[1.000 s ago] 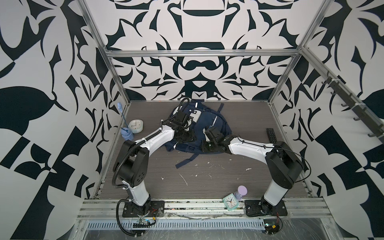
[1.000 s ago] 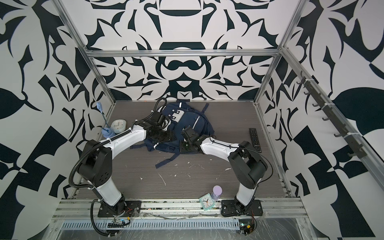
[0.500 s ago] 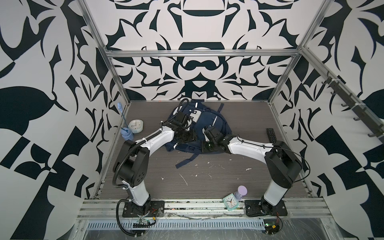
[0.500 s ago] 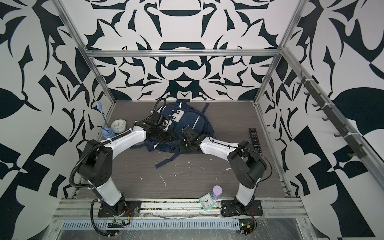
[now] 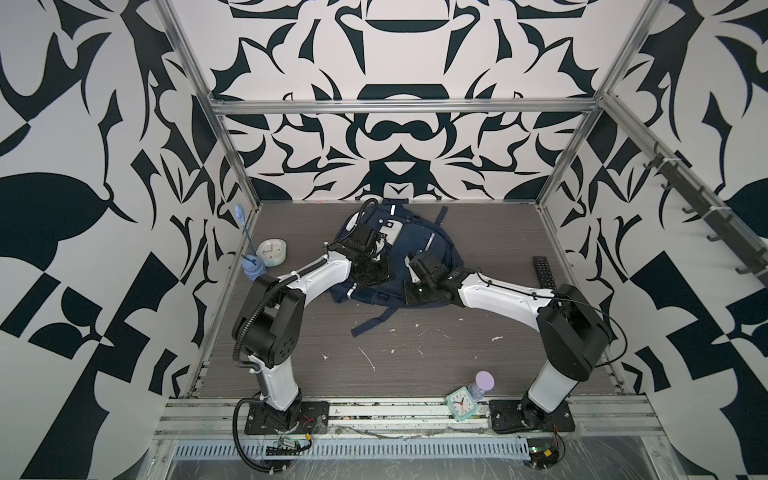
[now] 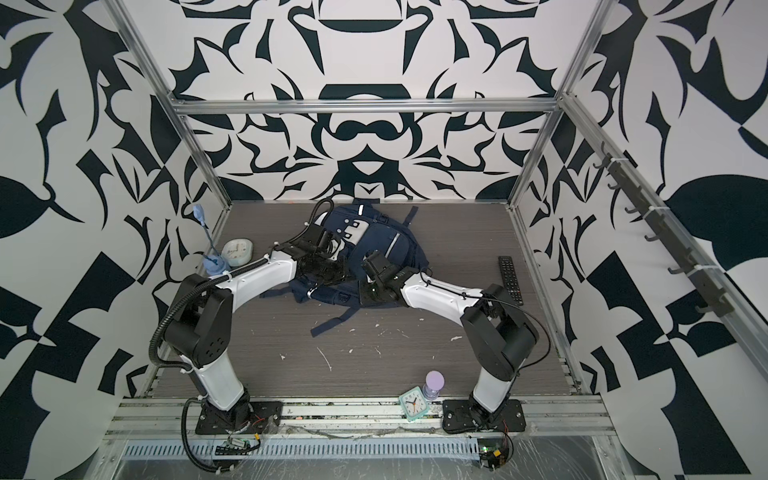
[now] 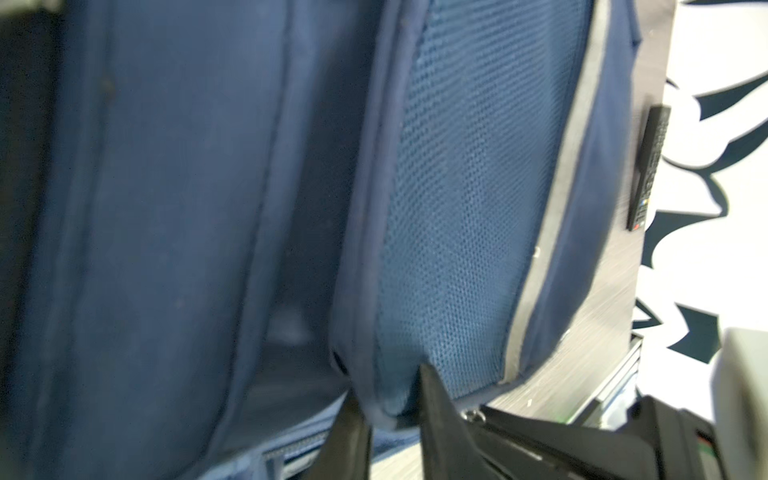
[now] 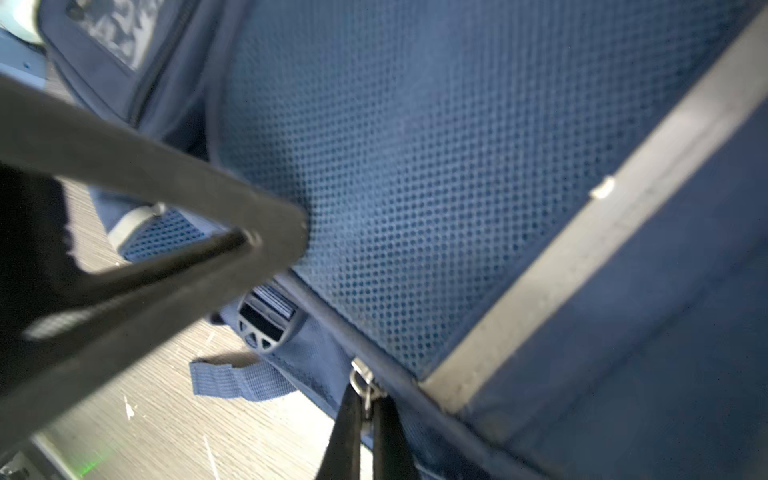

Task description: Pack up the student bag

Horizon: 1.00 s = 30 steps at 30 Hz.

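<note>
The navy student bag (image 5: 419, 245) (image 6: 388, 243) lies at the back middle of the floor, with both arms reaching onto its near edge. In the left wrist view my left gripper (image 7: 388, 386) pinches a fold of the bag's hem (image 7: 374, 291) beside a blue mesh panel (image 7: 457, 208). In the right wrist view my right gripper (image 8: 366, 395) is shut on a metal zipper pull (image 8: 360, 376) at the seam below the mesh and a grey reflective strip (image 8: 582, 249). In both top views the left gripper (image 5: 370, 274) and right gripper (image 5: 411, 289) sit close together on the bag.
A black remote (image 5: 544, 272) lies right of the bag. A round white clock (image 5: 271, 254) and a blue brush holder (image 5: 252, 270) stand at the left wall. A mint alarm clock (image 5: 461, 408) and a purple-capped bottle (image 5: 482, 384) stand at the front edge. A loose strap (image 5: 374, 322) trails forward.
The left jaws have closed in on the bag's hem. The right jaws closed on the zipper pull earlier and stay so. Both arms have barely shifted.
</note>
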Motion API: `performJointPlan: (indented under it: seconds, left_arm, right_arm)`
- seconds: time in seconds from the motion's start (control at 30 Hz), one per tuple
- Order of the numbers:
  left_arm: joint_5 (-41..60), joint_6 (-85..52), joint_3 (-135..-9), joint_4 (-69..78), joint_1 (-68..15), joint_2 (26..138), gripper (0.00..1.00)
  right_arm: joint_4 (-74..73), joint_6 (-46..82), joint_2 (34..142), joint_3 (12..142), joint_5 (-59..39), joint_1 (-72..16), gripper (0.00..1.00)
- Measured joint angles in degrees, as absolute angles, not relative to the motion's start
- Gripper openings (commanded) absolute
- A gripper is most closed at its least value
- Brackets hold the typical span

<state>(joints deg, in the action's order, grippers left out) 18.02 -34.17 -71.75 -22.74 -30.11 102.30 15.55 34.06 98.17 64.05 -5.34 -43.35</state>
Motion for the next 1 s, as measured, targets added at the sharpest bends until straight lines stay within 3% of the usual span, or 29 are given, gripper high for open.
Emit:
performJointPlan:
  seconds: [0.13, 0.43, 0.77, 0.87, 1.0]
  left_arm:
    - [18.1, -33.8, -72.4, -23.2, -30.0, 102.3, 0.05]
    - [19.4, -32.6, -72.5, -23.7, -28.8, 101.6, 0.02]
    - [19.8, -31.4, -72.2, -23.7, -28.4, 101.2, 0.02]
    - [19.8, -31.1, -72.2, -24.1, -28.1, 101.2, 0.04]
    - [19.8, -30.7, -72.2, -24.6, -27.7, 101.2, 0.13]
  right_arm:
    - [16.8, 33.3, 97.4, 64.1, -4.7, -43.4, 0.00]
    - [21.5, 29.8, 92.7, 63.7, -1.7, -42.0, 0.00]
    - [22.3, 26.6, 88.4, 59.9, -6.7, -31.1, 0.00]
    - [22.5, 26.4, 88.6, 59.8, -7.6, -31.1, 0.00]
    - [21.7, 26.4, 88.6, 59.0, -9.0, -31.2, 0.00]
